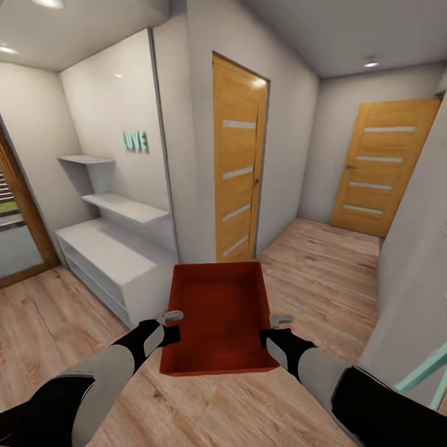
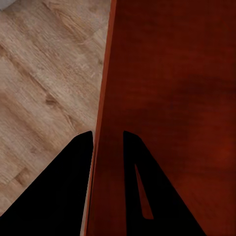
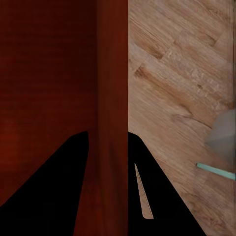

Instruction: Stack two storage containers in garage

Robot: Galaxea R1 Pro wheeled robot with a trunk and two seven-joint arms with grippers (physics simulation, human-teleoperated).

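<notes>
A: Bin [image 1: 218, 323] up front from the head camera, orange-red, carried over the wood floor [image 1: 310, 267] in a hallway, with the left claw [image 1: 171, 318] on its left wall and the right claw [image 1: 279, 321] on its right wall.

B: And the left wrist camera?

A: Left claw [image 2: 108, 147] clamped on the bin [image 2: 172, 98] wall, one finger [image 2: 142, 187] inside, one outside.

B: Right wrist?

A: Same: right claw [image 3: 108, 147] gripping the bin [image 3: 49, 73] wall, which stands between its fingers [image 3: 147, 187].

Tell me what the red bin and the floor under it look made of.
The bin looks like stained or painted wood: mottled red, thin plain walls, fine grain streaks, though a render leaves that open. The floor looks like light wood planks or laminate, with visible grain and plank seams.
</notes>
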